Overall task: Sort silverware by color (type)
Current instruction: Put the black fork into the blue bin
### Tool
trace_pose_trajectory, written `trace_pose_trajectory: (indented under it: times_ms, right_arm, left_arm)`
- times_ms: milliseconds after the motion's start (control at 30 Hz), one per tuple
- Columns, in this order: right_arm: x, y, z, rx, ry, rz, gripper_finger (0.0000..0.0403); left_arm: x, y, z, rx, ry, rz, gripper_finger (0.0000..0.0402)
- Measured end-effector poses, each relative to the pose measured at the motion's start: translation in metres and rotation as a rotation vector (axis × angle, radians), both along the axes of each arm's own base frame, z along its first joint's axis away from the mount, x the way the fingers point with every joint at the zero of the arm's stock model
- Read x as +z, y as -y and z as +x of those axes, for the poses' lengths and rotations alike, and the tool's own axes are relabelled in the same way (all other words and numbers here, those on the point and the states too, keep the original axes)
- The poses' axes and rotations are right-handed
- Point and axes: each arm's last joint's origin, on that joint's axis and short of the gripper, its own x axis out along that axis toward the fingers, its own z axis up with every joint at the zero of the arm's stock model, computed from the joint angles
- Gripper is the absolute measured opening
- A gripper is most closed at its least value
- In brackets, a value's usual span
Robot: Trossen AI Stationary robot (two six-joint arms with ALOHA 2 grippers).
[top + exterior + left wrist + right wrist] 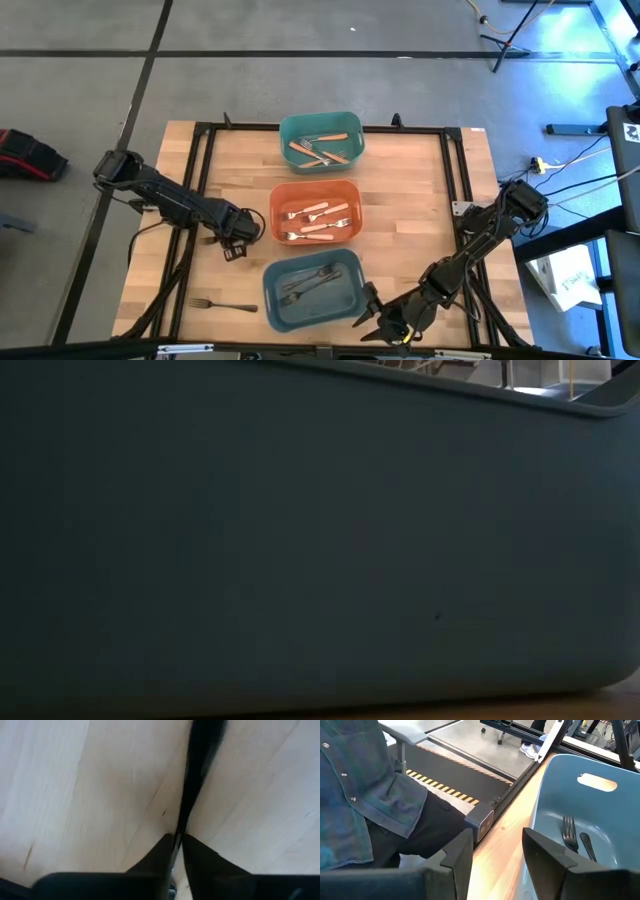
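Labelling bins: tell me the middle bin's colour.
Orange bin, clearest in the high view.

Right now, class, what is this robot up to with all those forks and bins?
It is sorting forks by type into three bins. The teal bin holds brown-handled forks, the orange bin cream-handled ones, the blue-grey bin dark metal ones. The left gripper is down at the table, its fingers pinched on a thin dark fork handle. One dark fork lies loose near the front edge. The right gripper waits open beside the blue-grey bin.
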Motion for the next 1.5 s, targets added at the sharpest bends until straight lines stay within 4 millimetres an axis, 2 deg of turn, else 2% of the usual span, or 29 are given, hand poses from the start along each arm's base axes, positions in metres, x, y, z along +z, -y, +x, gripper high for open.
trace_pose_trajectory:
  times_ms: [100,200,300,467,833,1033,1167,1267,1367,1500]
  right_arm:
    - [0.0,0.0,0.0,-0.013,0.002,-0.007,0.016]
    - [0.0,0.001,0.0,-0.036,0.009,-0.016,0.016]
    - [-0.001,0.001,0.0,-0.042,0.006,-0.023,0.016]
    - [-0.001,0.001,0.0,-0.045,0.008,-0.022,0.016]
    - [-0.002,0.002,0.0,-0.08,-0.004,-0.02,0.016]
    - [-0.002,0.003,0.0,-0.08,-0.008,-0.024,0.016]
    - [-0.002,0.003,0.0,-0.08,-0.008,-0.024,0.016]
    - [-0.003,0.003,0.0,-0.08,-0.008,-0.024,0.016]
    - [-0.003,0.003,0.0,-0.08,-0.009,-0.025,0.016]
    - [-0.003,0.003,0.0,-0.08,-0.009,-0.025,0.016]
  left_arm:
    - [0.0,0.0,0.0,-0.017,0.001,-0.002,0.0012]
    - [0.003,0.002,-0.001,-0.029,0.013,0.002,0.001]
    - [0.016,0.005,0.002,-0.034,0.011,0.033,0.0013]
    - [0.061,0.017,0.01,-0.059,0.087,0.077,0.0012]
    - [0.173,0.047,0.031,-0.082,0.477,0.026,0.0012]
    - [0.214,0.06,0.034,-0.132,0.689,0.041,0.0012]
    - [0.228,0.075,0.045,-0.231,0.887,0.007,0.0012]
    - [0.231,0.088,0.058,-0.336,1.004,0.002,0.0012]
    - [0.224,0.101,0.074,-0.429,1.05,0.017,0.0013]
    - [0.208,0.114,0.096,-0.472,1.062,0.052,0.0013]
